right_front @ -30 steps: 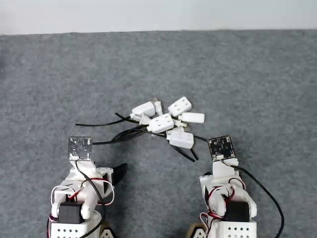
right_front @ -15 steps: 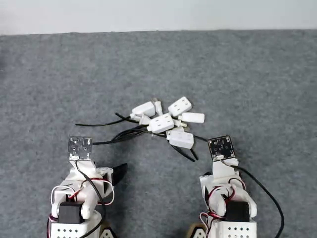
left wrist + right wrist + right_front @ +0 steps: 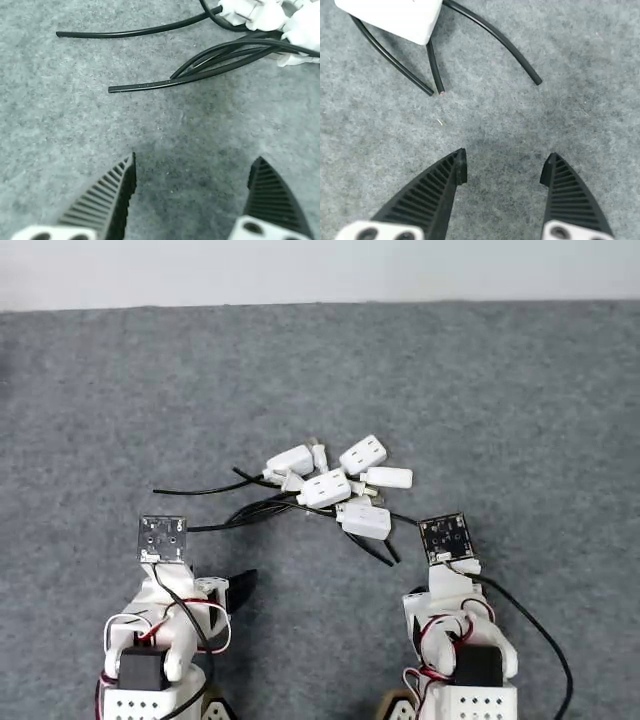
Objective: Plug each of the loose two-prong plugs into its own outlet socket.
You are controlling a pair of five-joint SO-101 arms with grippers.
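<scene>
A tangle of white plugs and outlet sockets (image 3: 335, 485) with black cords (image 3: 230, 512) lies mid-table in the high view. One socket block (image 3: 366, 521) sits at the near side of the pile, and another (image 3: 363, 454) at the far side. My left gripper (image 3: 195, 162) is open over bare carpet, short of two loose cord ends (image 3: 150, 85) and some white plugs (image 3: 260, 10). My right gripper (image 3: 506, 156) is also open and holds nothing. It hangs just short of a white socket block (image 3: 395, 15) and its cut cord ends (image 3: 436, 90).
The grey carpet (image 3: 520, 400) covers the whole table up to a pale wall at the back. The left arm (image 3: 160, 640) and right arm (image 3: 455, 640) stand at the near edge, either side of the pile. A black cable (image 3: 540, 630) runs from the right arm.
</scene>
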